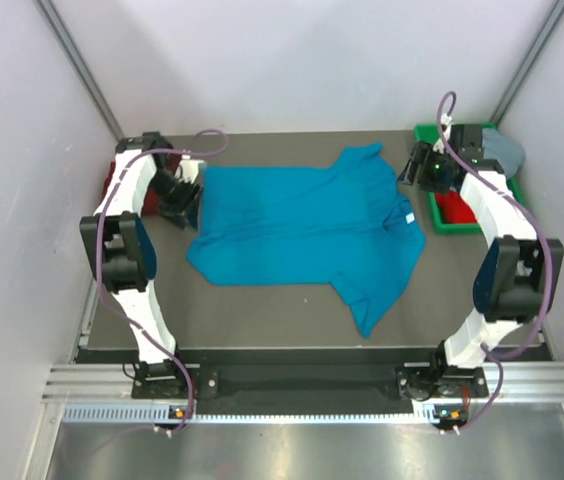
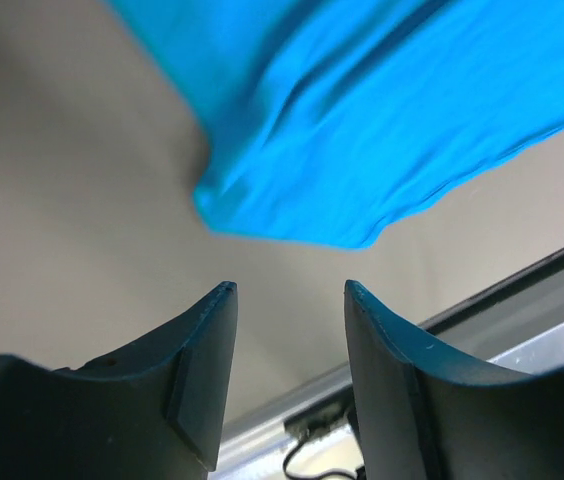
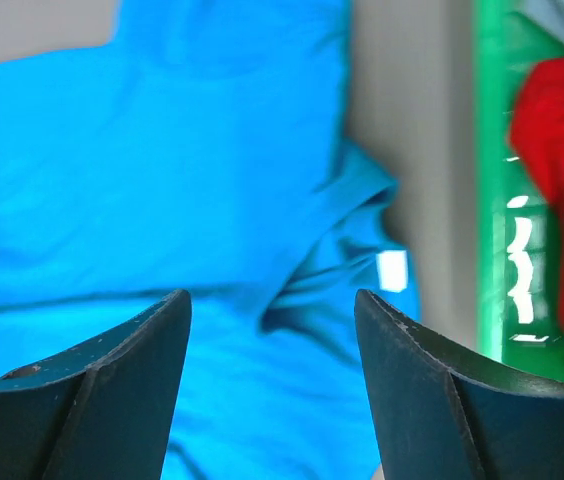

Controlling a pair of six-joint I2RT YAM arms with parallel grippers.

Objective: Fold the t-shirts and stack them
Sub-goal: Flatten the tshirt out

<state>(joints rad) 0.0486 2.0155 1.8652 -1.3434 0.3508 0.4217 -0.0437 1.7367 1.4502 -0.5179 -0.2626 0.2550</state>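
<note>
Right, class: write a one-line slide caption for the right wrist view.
Open right gripper over the turquoise t-shirt, red shirt in the green bin.

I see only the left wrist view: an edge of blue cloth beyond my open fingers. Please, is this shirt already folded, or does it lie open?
Observer: It lies open. The top view shows the turquoise shirt spread flat with both sleeves out, its hem end toward the left hand.
Operator: Thank you. And the other arm, is it holding the shirt somewhere?
Observer: No. The right hand is open and holds nothing. It is at the collar end of the shirt, next to the green bin.
</note>
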